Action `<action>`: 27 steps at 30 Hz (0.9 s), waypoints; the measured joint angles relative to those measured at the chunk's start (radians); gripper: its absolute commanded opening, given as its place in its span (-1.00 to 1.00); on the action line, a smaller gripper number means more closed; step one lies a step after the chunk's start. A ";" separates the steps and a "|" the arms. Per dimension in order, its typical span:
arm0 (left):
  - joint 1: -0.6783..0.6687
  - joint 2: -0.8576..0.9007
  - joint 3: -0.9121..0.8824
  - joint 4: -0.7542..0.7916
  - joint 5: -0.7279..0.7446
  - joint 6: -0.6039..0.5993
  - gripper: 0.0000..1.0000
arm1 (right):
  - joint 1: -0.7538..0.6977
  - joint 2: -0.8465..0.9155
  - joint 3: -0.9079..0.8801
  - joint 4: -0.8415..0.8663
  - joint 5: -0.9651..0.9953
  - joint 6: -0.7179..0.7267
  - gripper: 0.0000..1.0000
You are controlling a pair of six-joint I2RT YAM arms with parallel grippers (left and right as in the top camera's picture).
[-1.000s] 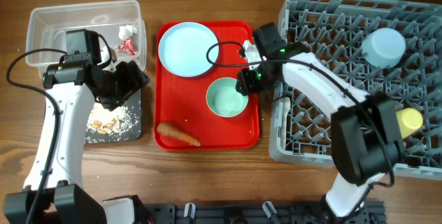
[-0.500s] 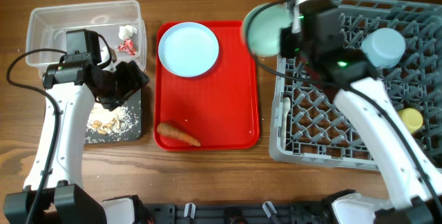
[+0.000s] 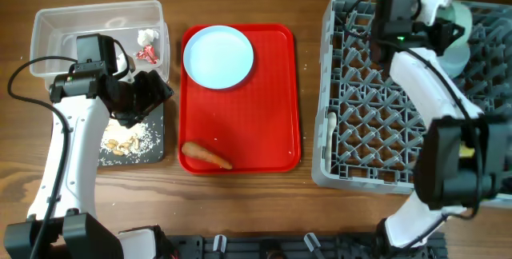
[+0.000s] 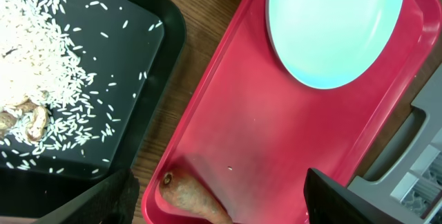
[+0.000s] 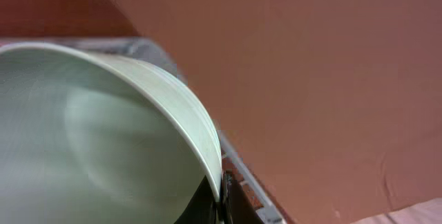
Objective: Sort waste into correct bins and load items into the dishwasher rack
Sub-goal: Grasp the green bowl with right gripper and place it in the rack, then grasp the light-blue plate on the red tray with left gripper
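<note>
1. Grip on the green bowl point(image 5: 103, 134): the right gripper point(image 5: 218, 200) is clenched on its rim, one finger inside the bowl and one outside, as the wrist view shows.
2. Location of the bowl: seen from overhead, that gripper hangs over the far right part of the rack point(image 3: 376, 115). Whether the bowl touches the pegs cannot be told.
3. The left gripper point(image 4: 219, 182) is released and holds nothing, with its fingers spread wide at either side of the wrist view. It hovers above the right edge of the black tray point(image 3: 156, 153), just beside the red tray point(image 3: 272, 99).
4. Rice scraps point(image 4: 41, 58) lie heaped in the black tray, with loose grains scattered round the heap.
5. The clear tub point(image 3: 48, 27) stands behind the black tray, and the wrapper point(image 3: 146, 51) lies at its right end.
6. On the red tray, the plate point(image 3: 218, 57) sits at the far end. The carrot point(image 3: 206, 155) lies at the near left corner, well apart from the plate.
7. The spoon point(image 3: 332, 127) lies along the left edge of the rack.
</note>
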 measured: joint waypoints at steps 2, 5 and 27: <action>0.000 0.000 0.000 0.000 0.000 0.000 0.56 | 0.002 0.047 0.000 -0.021 -0.009 -0.006 -0.91; 0.000 0.000 0.000 0.000 0.000 0.000 0.56 | 0.032 0.054 0.003 -0.082 -0.056 -0.010 -0.89; 0.000 0.000 0.000 -0.001 0.000 0.000 0.64 | 0.122 -0.353 0.007 -0.377 -1.377 0.197 0.40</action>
